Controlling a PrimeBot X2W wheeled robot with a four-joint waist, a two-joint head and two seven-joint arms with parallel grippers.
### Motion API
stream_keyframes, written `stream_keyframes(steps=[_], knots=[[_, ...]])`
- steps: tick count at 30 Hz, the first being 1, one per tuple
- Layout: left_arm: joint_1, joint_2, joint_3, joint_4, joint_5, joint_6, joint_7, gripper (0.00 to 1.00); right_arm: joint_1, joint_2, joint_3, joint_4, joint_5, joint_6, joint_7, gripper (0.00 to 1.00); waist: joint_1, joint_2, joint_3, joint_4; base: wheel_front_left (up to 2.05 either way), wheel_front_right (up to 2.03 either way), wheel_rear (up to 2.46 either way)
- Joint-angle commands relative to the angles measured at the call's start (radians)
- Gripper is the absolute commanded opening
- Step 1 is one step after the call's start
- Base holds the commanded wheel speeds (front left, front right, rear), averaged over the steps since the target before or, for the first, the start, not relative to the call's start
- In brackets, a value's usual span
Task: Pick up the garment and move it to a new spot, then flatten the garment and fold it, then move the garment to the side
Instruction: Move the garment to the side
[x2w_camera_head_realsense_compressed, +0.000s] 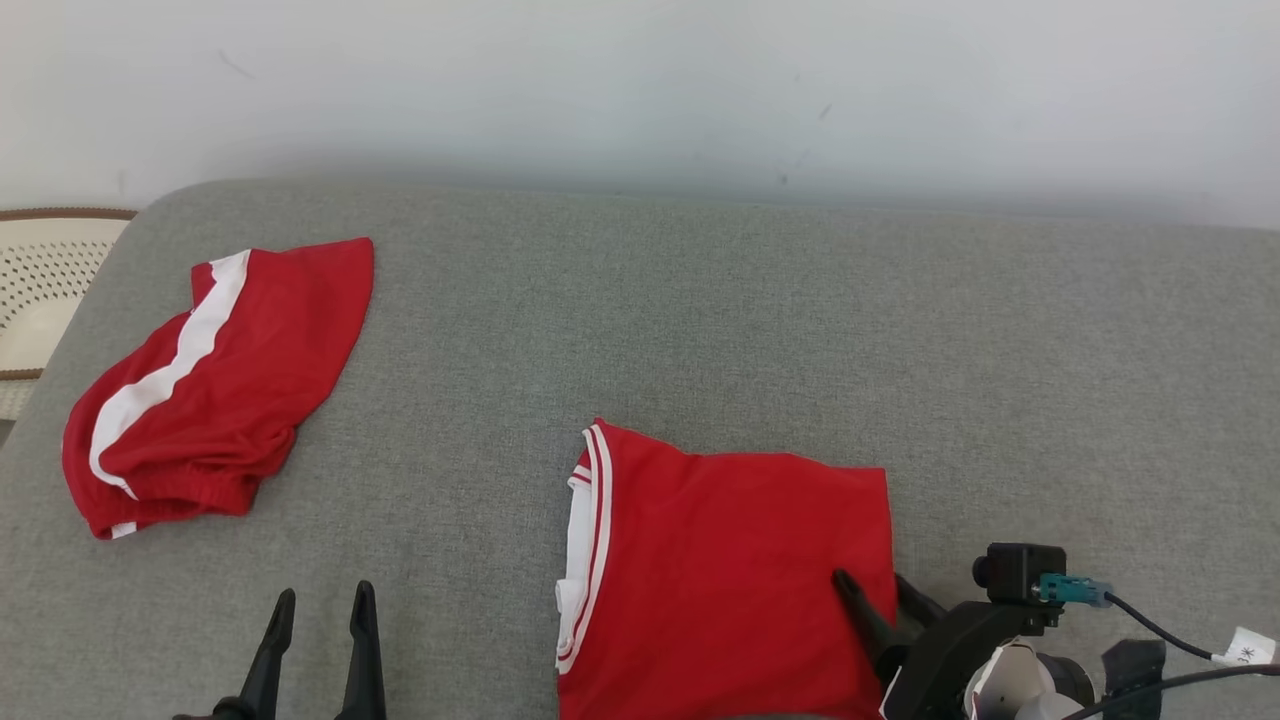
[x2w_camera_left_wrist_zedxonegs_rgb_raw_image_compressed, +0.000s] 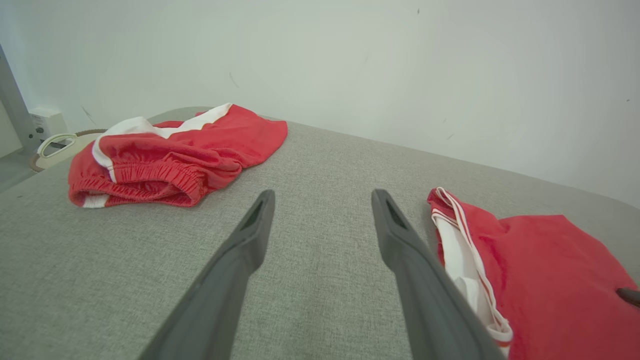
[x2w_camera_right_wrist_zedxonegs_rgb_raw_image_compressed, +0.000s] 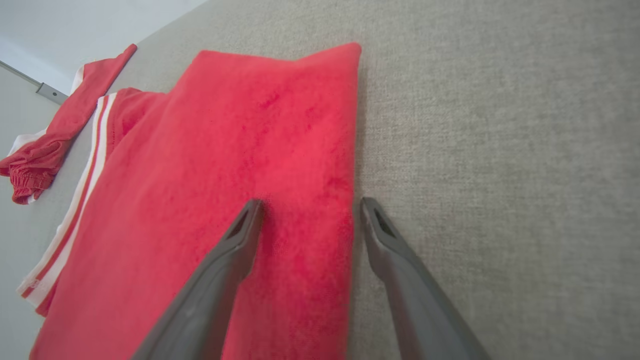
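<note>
A folded red garment (x2w_camera_head_realsense_compressed: 730, 570) with white striped trim lies flat near the front of the grey surface, also seen as the red garment (x2w_camera_right_wrist_zedxonegs_rgb_raw_image_compressed: 225, 175) and the red garment (x2w_camera_left_wrist_zedxonegs_rgb_raw_image_compressed: 550, 280). My right gripper (x2w_camera_head_realsense_compressed: 872, 590) is open and straddles the garment's right edge: one finger lies over the red cloth, the other over the grey surface, as the right gripper (x2w_camera_right_wrist_zedxonegs_rgb_raw_image_compressed: 310, 207) shows. My left gripper (x2w_camera_head_realsense_compressed: 320, 605) stands open over bare surface left of the garment, with nothing between its fingers (x2w_camera_left_wrist_zedxonegs_rgb_raw_image_compressed: 255, 225).
A second red garment with a white stripe (x2w_camera_head_realsense_compressed: 210, 385) lies crumpled at the far left, also seen as red shorts (x2w_camera_left_wrist_zedxonegs_rgb_raw_image_compressed: 170, 155). The grey padded surface (x2w_camera_head_realsense_compressed: 750, 320) ends at a white wall behind. A pale perforated basket (x2w_camera_head_realsense_compressed: 40, 290) stands off the left edge.
</note>
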Motion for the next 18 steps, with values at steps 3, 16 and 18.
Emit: stream_keyframes(steps=[3,16,18], knots=[[-0.007,0.0,0.001,0.004,-0.008,0.0,-0.004,1.0,0.001,0.012,0.021,0.018,0.022,0.0,0.021,0.45,0.0001,-0.0001,0.005,0.004,0.0,0.0,0.0],[-0.011,0.0,0.007,-0.005,-0.012,0.005,-0.004,1.0,-0.165,-0.073,0.035,0.018,0.034,0.0,-0.039,0.0,0.0001,-0.0001,0.021,-0.034,0.0,0.0,0.0],[-0.018,0.0,0.006,-0.009,-0.01,0.004,-0.004,1.0,-0.211,-0.092,0.031,0.031,0.043,0.0,-0.039,0.0,0.0001,-0.0001,0.034,-0.042,0.0,0.0,0.0]])
